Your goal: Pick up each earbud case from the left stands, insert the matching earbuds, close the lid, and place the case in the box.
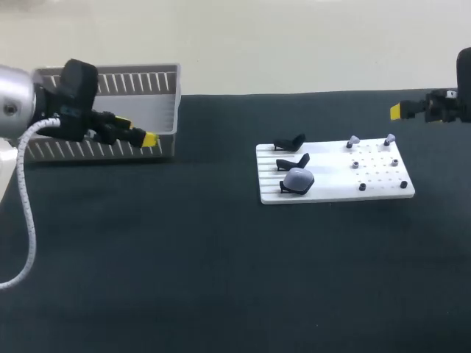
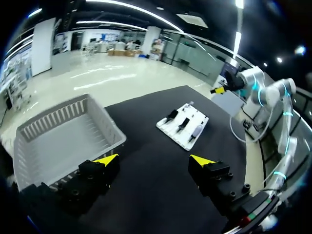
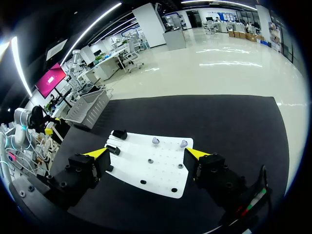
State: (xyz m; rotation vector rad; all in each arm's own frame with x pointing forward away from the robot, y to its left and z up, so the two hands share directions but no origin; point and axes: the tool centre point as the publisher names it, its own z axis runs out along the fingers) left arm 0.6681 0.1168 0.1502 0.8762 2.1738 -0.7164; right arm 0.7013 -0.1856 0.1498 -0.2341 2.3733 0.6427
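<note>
A white board (image 1: 383, 190) lies right of the table's middle. Along its left edge stand two bare black stands (image 1: 289, 142) and a third one bearing a grey-blue earbud case (image 1: 299, 179), lid shut. Two grey earbuds (image 1: 353, 140) sit on pegs at the board's far right. My left gripper (image 1: 143, 137) hangs open at the front of the white basket (image 1: 168, 110), far from the board. My right gripper (image 1: 397, 111) hovers open beyond the board's far right corner. From the right wrist, the board (image 3: 156, 168) and earbuds (image 3: 155, 140) lie ahead between the open fingers (image 3: 146, 153); the case is hidden.
The slatted white basket (image 2: 63, 136) stands at the table's far left, beside my left gripper (image 2: 154, 160). Several small dark pegs (image 1: 362, 187) dot the board's right half. Black cloth covers the table (image 1: 184, 257), bare in front of the board.
</note>
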